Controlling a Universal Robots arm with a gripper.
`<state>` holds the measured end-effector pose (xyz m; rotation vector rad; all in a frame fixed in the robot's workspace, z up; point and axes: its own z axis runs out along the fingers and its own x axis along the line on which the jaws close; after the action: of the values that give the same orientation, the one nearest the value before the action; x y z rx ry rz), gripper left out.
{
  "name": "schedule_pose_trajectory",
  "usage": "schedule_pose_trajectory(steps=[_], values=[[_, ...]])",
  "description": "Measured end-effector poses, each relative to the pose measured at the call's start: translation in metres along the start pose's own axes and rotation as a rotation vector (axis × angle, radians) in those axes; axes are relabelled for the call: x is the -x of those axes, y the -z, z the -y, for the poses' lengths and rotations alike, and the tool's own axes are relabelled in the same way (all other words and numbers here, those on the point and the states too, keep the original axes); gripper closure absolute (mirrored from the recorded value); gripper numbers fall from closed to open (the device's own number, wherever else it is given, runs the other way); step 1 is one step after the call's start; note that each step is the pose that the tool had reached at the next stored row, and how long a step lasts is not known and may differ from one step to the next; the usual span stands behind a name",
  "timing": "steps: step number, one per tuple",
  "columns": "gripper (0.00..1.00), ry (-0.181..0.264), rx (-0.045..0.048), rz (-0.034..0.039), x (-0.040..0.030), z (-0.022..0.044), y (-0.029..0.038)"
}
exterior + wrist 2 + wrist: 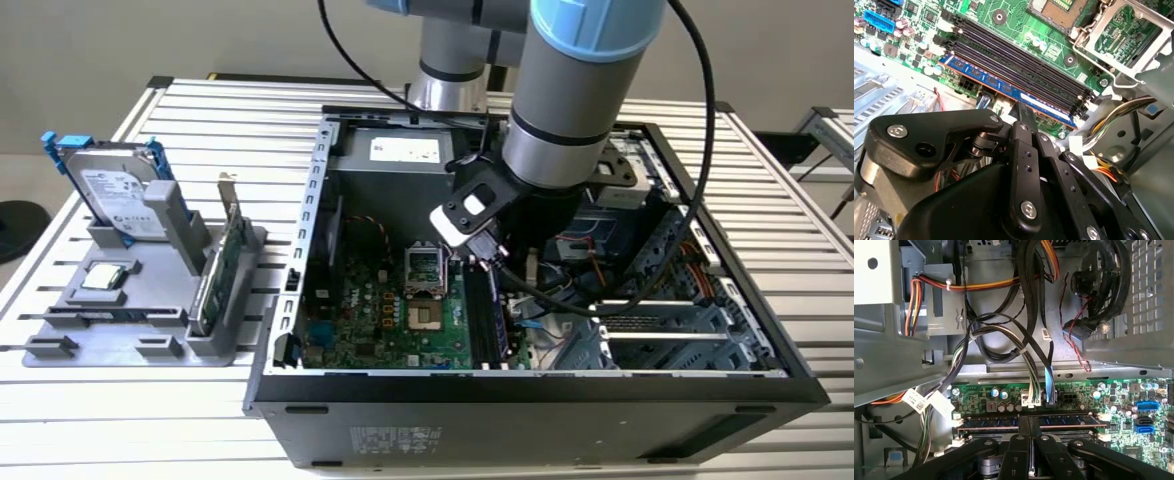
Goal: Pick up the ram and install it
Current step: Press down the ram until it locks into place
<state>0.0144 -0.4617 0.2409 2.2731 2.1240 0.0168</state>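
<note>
**A:** So where are you at? In the exterior view your arm is reaching down inside the open PC case [534, 385], well away from the grey parts stand [134, 330] that holds the hard drive [114, 190] and the green expansion card [220, 275].

**B:** You're on the install step, I'd say. In both wrist views the gripper [1026, 117] is right down on the ram [1019, 92], which is lying along the slot nearest the board's edge on the motherboard [1004, 30]. The black slots [1019, 57] beside it are bare.

**A:** Are you actually gripping it?

**B:** Doesn't look like it: in the first wrist view the fingers [1019, 450] sit nearly together with just a thin gap, down on the stick's [1064, 421] top edge about mid-length.

**A:** Is it seated?

**B:** Can't tell, the white end latches [1102, 417] are too small to judge. My guess: you need a straight, even push down, stick kept square to the slot, no tilting toward the cables [1029, 365] hanging close by.
</note>
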Motion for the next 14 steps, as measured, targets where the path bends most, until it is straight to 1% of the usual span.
schedule_pose_trajectory(steps=[8, 14], values=[[1.0, 0.007, 0.0, -0.0017, -0.0001, 0.0002, -0.0064], [1.0, 0.012, 0.0, -0.0023, -0.0005, 0.0002, -0.0091]])
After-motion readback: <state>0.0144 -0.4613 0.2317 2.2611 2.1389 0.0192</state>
